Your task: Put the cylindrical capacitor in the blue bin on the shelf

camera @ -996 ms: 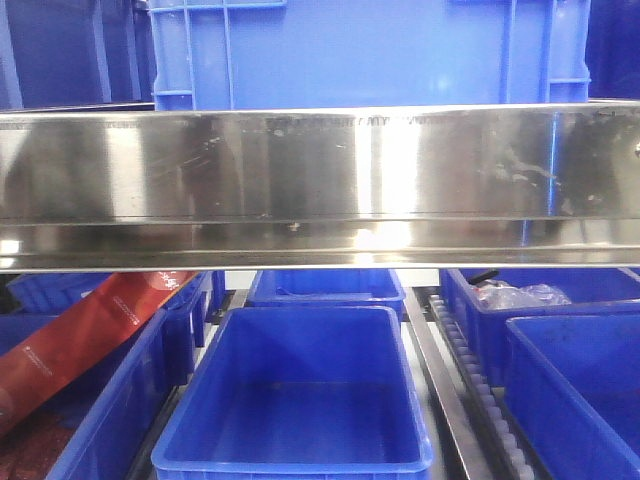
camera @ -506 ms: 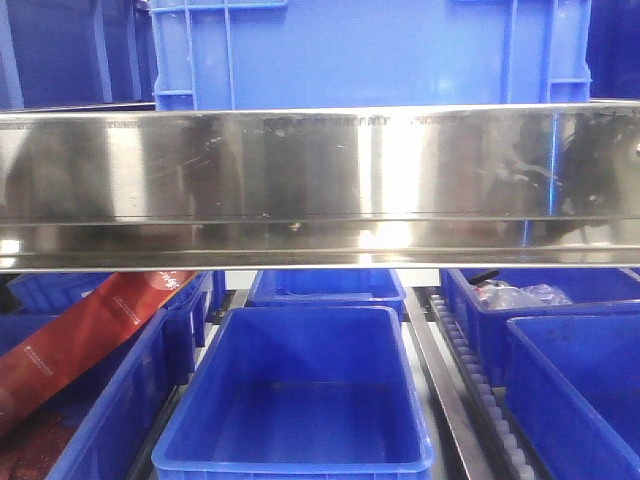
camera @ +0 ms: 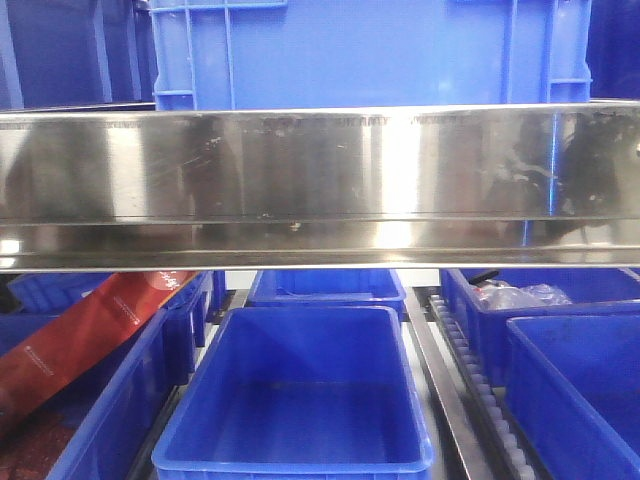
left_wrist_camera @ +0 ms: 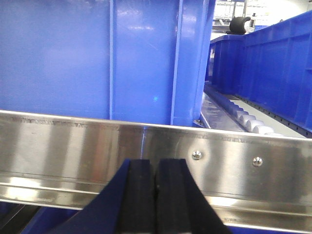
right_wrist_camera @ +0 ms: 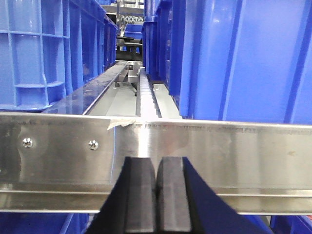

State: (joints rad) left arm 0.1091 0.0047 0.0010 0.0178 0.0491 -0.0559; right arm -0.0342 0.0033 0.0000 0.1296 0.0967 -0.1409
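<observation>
The orange cylindrical capacitor is not in any view. The shelf's shiny steel beam (camera: 320,185) runs across the front view, and it shows in the left wrist view (left_wrist_camera: 73,156) and the right wrist view (right_wrist_camera: 243,156). An empty blue bin (camera: 295,395) sits below the beam at the middle. My left gripper (left_wrist_camera: 156,168) is shut and empty, facing the beam. My right gripper (right_wrist_camera: 156,165) is shut and empty, facing the beam too. Neither gripper shows in the front view.
A large blue crate (camera: 370,50) stands on the upper row. More blue bins sit at the lower left (camera: 100,420) and right (camera: 575,390). A red packet (camera: 85,330) leans in the left bin. White roller tracks (camera: 490,400) run between the bins.
None, apart from a slight shift of the dark reflection at the beam's right end.
</observation>
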